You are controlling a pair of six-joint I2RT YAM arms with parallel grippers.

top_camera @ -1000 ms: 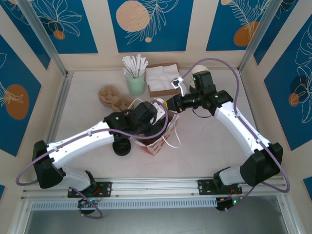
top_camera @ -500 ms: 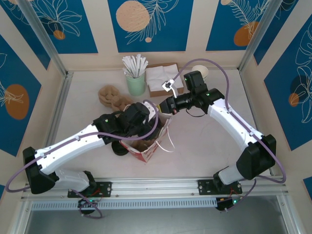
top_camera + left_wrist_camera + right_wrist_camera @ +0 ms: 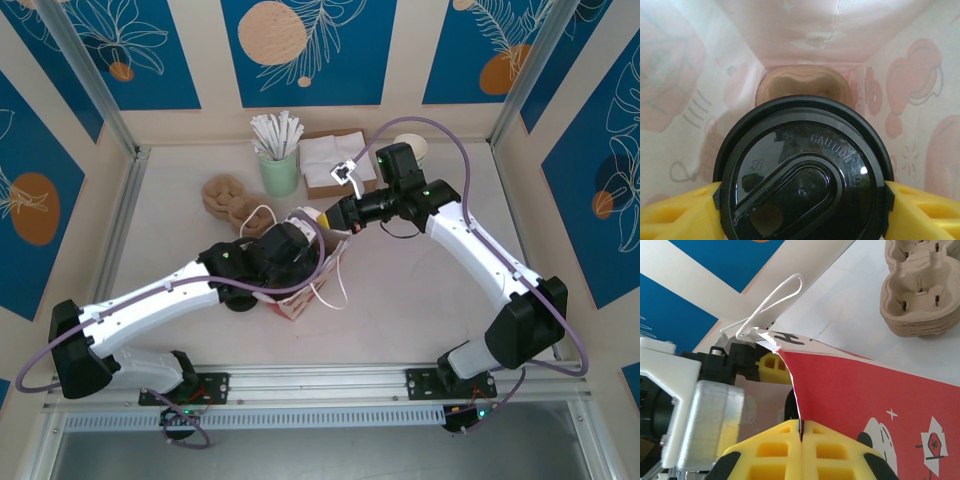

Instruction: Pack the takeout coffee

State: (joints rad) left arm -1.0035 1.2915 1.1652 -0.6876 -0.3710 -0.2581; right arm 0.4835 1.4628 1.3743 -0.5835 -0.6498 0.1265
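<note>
Takeout coffee (image 3: 802, 170), its black lid facing the left wrist camera, is being held inside the red bag (image 3: 298, 300), with a brown pulp piece (image 3: 805, 85) lying deeper in the bag. The left gripper (image 3: 801, 212) is grasping the cup, its yellow fingers (image 3: 677, 215) pressing at both sides of the lid. The right gripper (image 3: 801, 432) is clenching the bag's rim, and stacked pulp carriers (image 3: 920, 290) are lying on the table beyond.
</note>
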